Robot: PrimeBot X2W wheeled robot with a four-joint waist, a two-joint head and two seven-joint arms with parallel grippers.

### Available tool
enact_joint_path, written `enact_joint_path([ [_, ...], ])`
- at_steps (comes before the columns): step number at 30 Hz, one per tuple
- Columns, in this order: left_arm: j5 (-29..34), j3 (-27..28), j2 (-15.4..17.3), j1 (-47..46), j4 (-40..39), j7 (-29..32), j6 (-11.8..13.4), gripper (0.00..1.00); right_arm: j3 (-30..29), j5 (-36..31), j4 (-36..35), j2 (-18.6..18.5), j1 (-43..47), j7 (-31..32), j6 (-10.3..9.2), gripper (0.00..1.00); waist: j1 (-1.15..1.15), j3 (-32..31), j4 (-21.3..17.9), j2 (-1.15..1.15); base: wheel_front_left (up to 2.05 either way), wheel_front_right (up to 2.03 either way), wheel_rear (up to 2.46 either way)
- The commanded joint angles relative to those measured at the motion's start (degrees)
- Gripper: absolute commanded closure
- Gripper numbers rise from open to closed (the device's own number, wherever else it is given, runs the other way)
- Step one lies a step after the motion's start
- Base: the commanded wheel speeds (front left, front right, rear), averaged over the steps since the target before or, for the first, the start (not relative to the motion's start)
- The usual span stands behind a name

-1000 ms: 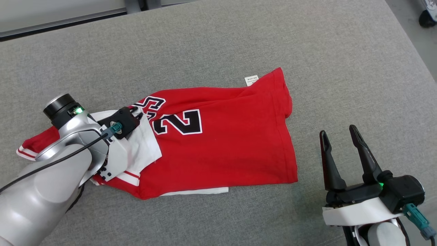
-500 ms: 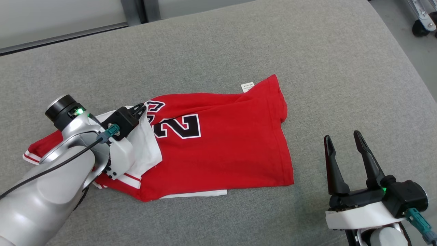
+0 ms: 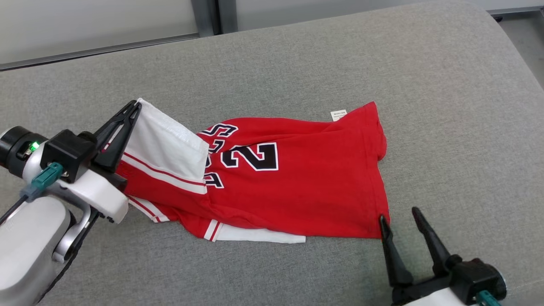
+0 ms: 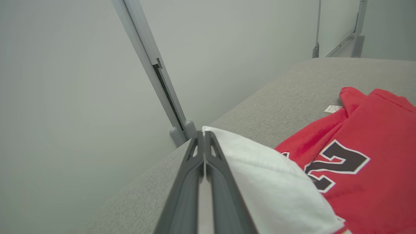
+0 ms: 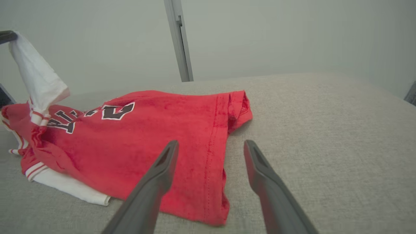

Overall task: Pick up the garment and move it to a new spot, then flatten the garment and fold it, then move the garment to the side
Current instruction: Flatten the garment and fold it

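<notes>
While left gripper (image 3: 137, 104) pinches garment (image 3: 306, 187), lettering (image 3: 220, 130) half hidden, right gripper (image 3: 399, 213) cropped

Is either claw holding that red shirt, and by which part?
The left gripper pinches the garment by its white corner; the right gripper holds nothing.

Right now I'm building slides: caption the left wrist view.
Left pincer shut on the white edge of the red garment, above a grey table top.

Illegibly small print on garment (image 3: 306, 191) label (image 3: 338, 114)
</notes>
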Motion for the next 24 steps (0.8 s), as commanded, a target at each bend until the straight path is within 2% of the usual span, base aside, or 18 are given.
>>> enact_joint_path([
  [1, -0.44, 0.94, 1.21, 1.37, -1.95, -0.21, 0.93, 1.00, 0.88, 0.41, 1.55, -0.13, 0.39, -0.08, -0.02, 0.00, 0.00, 0.49, 0.61, 0.00, 0.00, 0.00, 0.00],
  [8, -0.94, 2.46, 3.68, 3.17, -6.98, -0.22, 2.91, 1.00, 1.51, -3.68, 8.33, -0.54, -1.34, -0.08, -0.02, 0.00, 0.00, 2.20, 1.14, 0.00, 0.00, 0.00, 0.00],
  [13, -0.68, 2.47, 4.26, 3.26, -8.29, -0.10, 3.20, 1.00, 1.27, -8.27, 12.15, -0.55, -3.40, -0.07, -0.02, 0.00, 0.00, 2.86, 1.38, 0.00, 0.00, 0.00, 0.00],
  [14, -0.69, 2.46, 4.31, 3.24, -8.39, -0.10, 3.22, 1.00, 1.08, -8.97, 12.83, -0.56, -3.71, -0.07, -0.02, 0.05, 0.00, 2.87, 1.51, 0.00, 0.00, 0.00, 0.00],
  [18, -0.79, 2.21, 4.13, 3.16, -8.52, -0.05, 3.23, 1.00, 0.88, -10.19, 14.41, -0.47, -3.41, -0.07, -0.02, 0.06, 0.00, 2.55, 2.18, 0.00, 0.00, 0.00, 0.00],
  [19, -0.89, 2.21, 4.08, 3.18, -8.51, -0.05, 3.26, 1.00, 1.00, -10.25, 14.61, -0.48, -3.12, -0.07, -0.02, 0.13, 0.00, 2.45, 2.28, 0.00, 0.00, 0.00, 0.00],
  [20, -1.02, 2.24, 4.04, 3.24, -8.49, -0.05, 3.31, 1.00, 1.11, -10.34, 14.84, -0.49, -2.84, -0.07, -0.02, 0.28, 0.00, 2.34, 2.35, 0.00, 0.00, 0.00, 0.00],
  [21, -1.07, 2.29, 4.00, 3.36, -8.44, -0.06, 3.41, 1.00, 1.33, -10.43, 15.04, -0.48, -2.69, -0.07, -0.02, 0.58, 0.00, 2.19, 2.39, 0.00, 0.00, 0.00, 0.00],
  [22, -1.14, 2.34, 3.96, 3.51, -8.40, -0.07, 3.44, 1.00, 1.52, -10.41, 15.26, -0.50, -2.53, -0.07, -0.02, 0.82, 0.00, 2.01, 2.42, 0.00, 0.00, 0.00, 0.00],
  [23, -1.20, 2.35, 3.91, 3.71, -8.30, -0.08, 3.37, 1.00, 1.73, -10.29, 15.41, -0.56, -2.34, -0.07, -0.02, 1.00, 0.00, 1.77, 2.45, 0.00, 0.00, 0.00, 0.00],
  [24, -1.20, 2.43, 3.86, 3.88, -8.25, -0.09, 3.50, 1.00, 1.85, -10.04, 15.47, -0.59, -2.09, -0.07, -0.03, 1.00, 0.00, 1.49, 2.49, 0.00, 0.00, 0.00, 0.00],
])
